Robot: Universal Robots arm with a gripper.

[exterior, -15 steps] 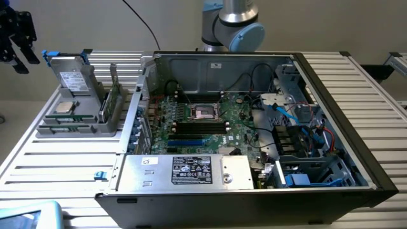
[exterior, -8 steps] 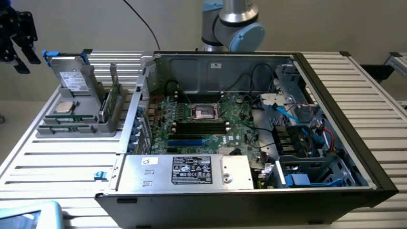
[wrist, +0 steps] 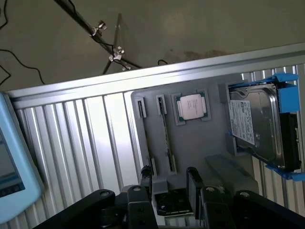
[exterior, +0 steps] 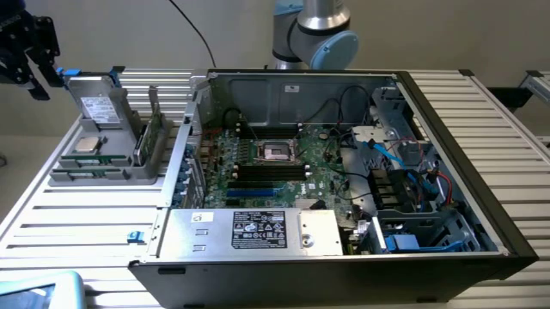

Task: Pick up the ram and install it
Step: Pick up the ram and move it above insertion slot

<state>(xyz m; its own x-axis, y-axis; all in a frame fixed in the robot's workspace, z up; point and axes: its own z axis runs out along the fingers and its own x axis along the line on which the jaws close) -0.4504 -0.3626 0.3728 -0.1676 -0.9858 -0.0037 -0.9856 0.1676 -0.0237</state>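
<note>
The ram (exterior: pixel 147 140) is a thin green stick standing on its long edge in a grey holder (exterior: pixel 103 175) at the exterior view's left. The wrist view shows the ram (wrist: pixel 165 133) edge-on in a narrow groove of the holder (wrist: pixel 209 143). My black gripper (exterior: pixel 30 61) hangs high at the exterior view's far left, above and beyond the holder, well apart from the stick. In the wrist view the gripper (wrist: pixel 169 183) is open, its fingertips (wrist: pixel 145 177) spread with nothing between them. The black memory slots (exterior: pixel 273 171) lie on the motherboard inside the open computer case (exterior: pixel 464 161).
The holder also carries a square silver-topped processor (wrist: pixel 191 106) and a metal drive (wrist: pixel 255 121) in blue brackets. The case's power supply (exterior: pixel 249 232) and cables (exterior: pixel 404 161) leave the slots largely clear. A light-blue device (wrist: pixel 12 176) lies near the ribbed table's (exterior: pixel 77 219) edge.
</note>
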